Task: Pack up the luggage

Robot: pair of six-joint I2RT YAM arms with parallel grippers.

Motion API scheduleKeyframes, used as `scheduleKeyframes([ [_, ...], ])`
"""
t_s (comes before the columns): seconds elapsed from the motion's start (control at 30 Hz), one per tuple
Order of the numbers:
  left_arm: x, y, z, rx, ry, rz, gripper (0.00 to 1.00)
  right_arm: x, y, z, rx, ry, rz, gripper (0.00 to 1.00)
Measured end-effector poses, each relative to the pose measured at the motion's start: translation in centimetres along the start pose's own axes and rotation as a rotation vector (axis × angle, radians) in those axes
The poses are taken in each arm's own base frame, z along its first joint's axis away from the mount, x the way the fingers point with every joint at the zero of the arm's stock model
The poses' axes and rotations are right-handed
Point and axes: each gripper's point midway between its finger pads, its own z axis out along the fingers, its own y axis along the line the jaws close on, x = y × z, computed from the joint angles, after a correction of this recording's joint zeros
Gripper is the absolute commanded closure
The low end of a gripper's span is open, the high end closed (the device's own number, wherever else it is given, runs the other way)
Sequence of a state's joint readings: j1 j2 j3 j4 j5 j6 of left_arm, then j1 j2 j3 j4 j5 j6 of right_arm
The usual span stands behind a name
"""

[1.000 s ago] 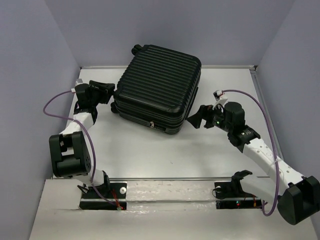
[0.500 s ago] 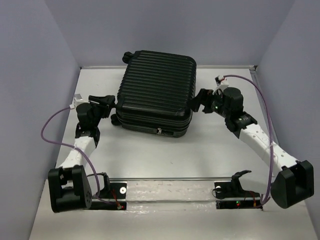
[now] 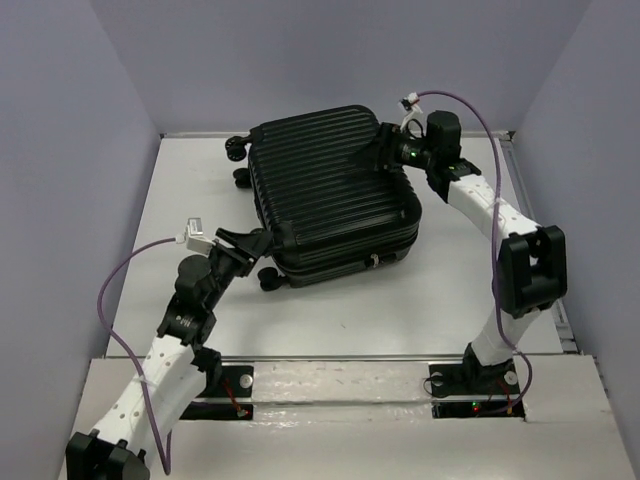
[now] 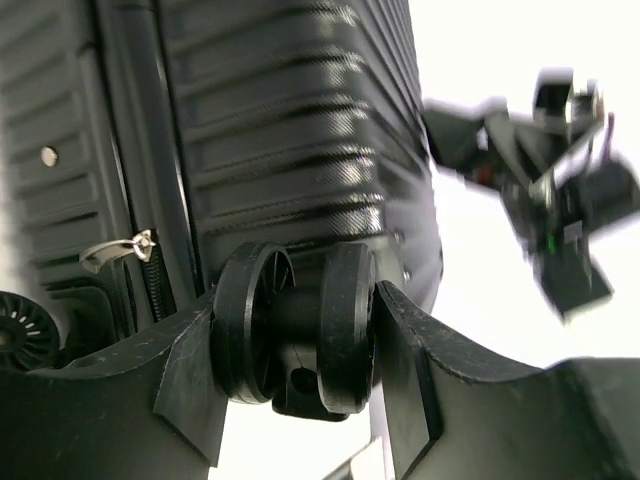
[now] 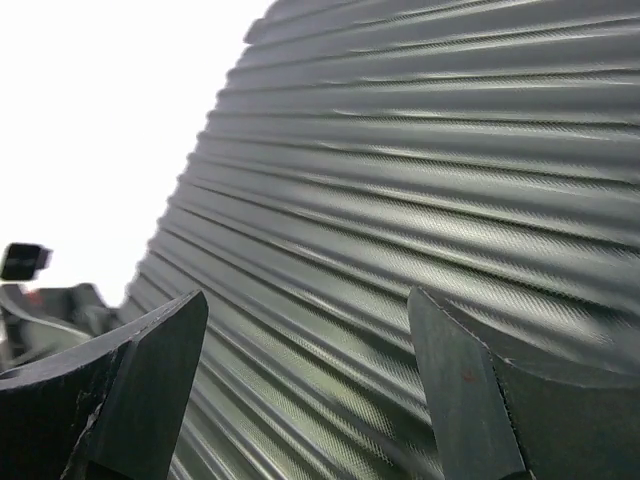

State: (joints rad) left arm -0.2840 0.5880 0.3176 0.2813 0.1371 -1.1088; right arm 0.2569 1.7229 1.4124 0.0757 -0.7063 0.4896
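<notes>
Tabletop luggage (image 3: 330, 185) between both claws.

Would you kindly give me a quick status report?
Left hand straddling a caster wheel. Right hand open at luggage far corner. Luggage closed, lying flat. Nothing in the way.

Luggage (image 3: 335, 195) lies closed mid-table (image 3: 450, 300); left gripper (image 3: 250, 245) at its seven o'clock corner straddling a caster wheel (image 4: 295, 325), right gripper (image 3: 385, 145) at one o'clock.
</notes>
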Motion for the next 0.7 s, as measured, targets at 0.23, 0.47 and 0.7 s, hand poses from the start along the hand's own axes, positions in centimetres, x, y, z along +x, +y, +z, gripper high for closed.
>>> scheduleKeyframes([
  [0.23,3.3,-1.2,-1.1,0.062,0.102,0.055,0.94,-0.6,2.2,6.3,-0.165,0.081,-0.012,0.05],
  [0.47,4.5,-1.7,-1.6,0.096,0.137,0.113,0.94,-1.5,3.3,5.5,-0.099,0.083,-0.053,0.0],
  [0.7,4.7,-1.4,-1.9,0.113,0.133,0.129,0.94,-1.6,9.3,-7.7,0.036,-0.125,-0.246,0.79],
])
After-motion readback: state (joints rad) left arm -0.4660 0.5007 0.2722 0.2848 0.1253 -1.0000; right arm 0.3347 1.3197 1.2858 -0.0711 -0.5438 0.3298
